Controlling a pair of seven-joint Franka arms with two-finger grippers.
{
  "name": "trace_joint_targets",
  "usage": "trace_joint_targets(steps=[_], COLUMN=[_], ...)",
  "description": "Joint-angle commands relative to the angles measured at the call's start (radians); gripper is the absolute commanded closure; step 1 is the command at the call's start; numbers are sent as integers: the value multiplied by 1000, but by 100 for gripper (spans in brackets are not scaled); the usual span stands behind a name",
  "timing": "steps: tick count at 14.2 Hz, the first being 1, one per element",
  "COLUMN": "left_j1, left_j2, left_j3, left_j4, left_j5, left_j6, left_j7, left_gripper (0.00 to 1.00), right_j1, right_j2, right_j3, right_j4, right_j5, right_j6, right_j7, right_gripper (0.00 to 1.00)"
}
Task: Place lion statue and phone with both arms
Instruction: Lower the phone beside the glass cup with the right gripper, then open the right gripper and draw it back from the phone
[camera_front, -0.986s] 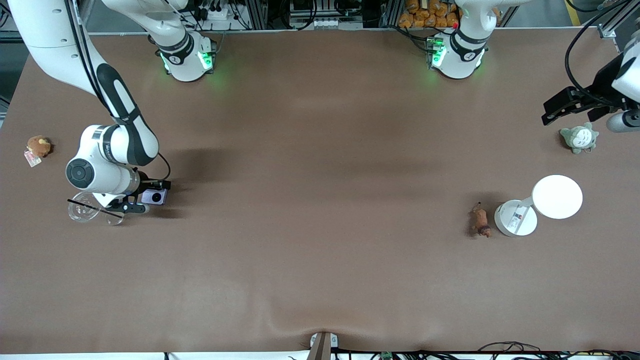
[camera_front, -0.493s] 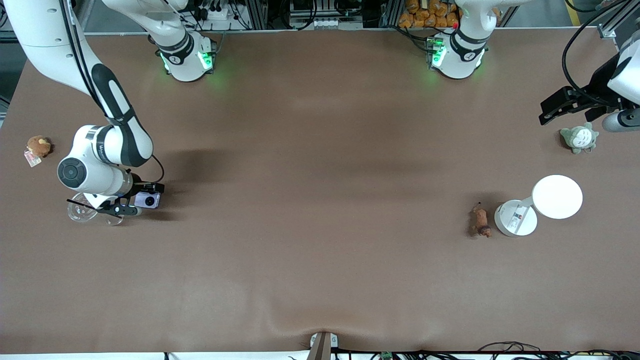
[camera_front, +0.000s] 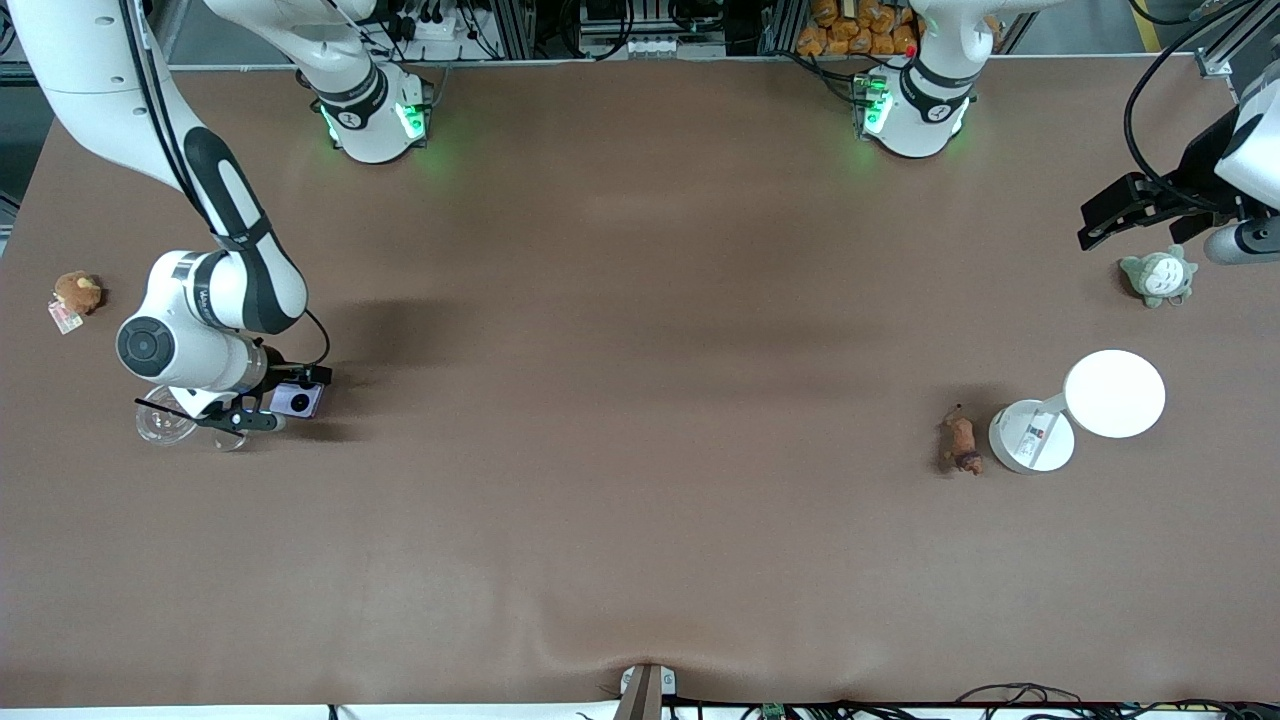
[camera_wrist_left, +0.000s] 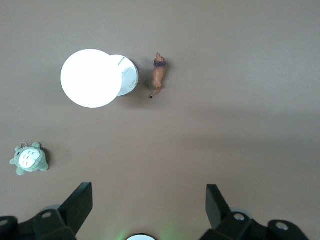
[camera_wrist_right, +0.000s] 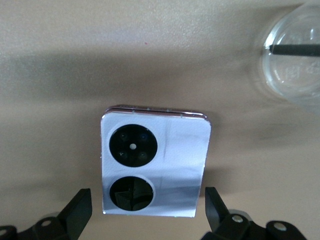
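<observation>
While flat on brown cloth, squarish glossy phone (camera_wrist_right: 154, 165), slender lion statue (camera_wrist_left: 159, 75)

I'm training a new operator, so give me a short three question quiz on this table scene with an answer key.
1. True or false: the left gripper holds the lion statue.
2. Which gripper is down around the phone: A) left, B) right?
3. Fill in: the lion statue lies on the table beside the white ____.

Key
1. False: the left wrist view shows its fingers open and empty, high over the table.
2. B: open fingers flank the phone, not touching.
3. lamp.
</observation>
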Motion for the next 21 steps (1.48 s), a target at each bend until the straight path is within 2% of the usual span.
trace_joint_targets(steps=[1, 3, 5, 10, 14, 17, 19, 21], left_j1=[10, 10, 10, 10, 10, 8, 8, 7], left_j2=[-26, -24, -24, -27, -27, -26, -26, -26], left_j3=[-3, -3, -3, -4, -3, -4, -4, -4], left_j4=[-15, -12, -12, -15, -16, -15, -13, -15], left_j5=[1, 1, 1, -1, -1, 1, 1, 1], left_j6=[4, 4, 4, 2, -1, 1, 1, 1], left_j7=[13, 14, 14, 14, 13, 13, 13, 13], left_gripper=[0, 0, 0, 0, 0, 0, 0, 0], right_j1=[3, 13, 20, 68, 65, 68, 60, 56], right_j2=[-9, -17, -40, -87, -202, -245, -251, -287], right_j3=[8, 8, 11, 11, 13, 16, 13, 11], right_j4=[4, 4, 30, 193, 312, 508, 657, 743], right_j5=[-19, -19, -19, -17, -5, 3, 47, 34], right_j6=[-22, -33, -102, -382, -572, -796, -931, -952], right_j7=[-1, 2, 8, 7, -45, -44, -39, -35], right_gripper=[0, 0, 0, 0, 0, 0, 0, 0])
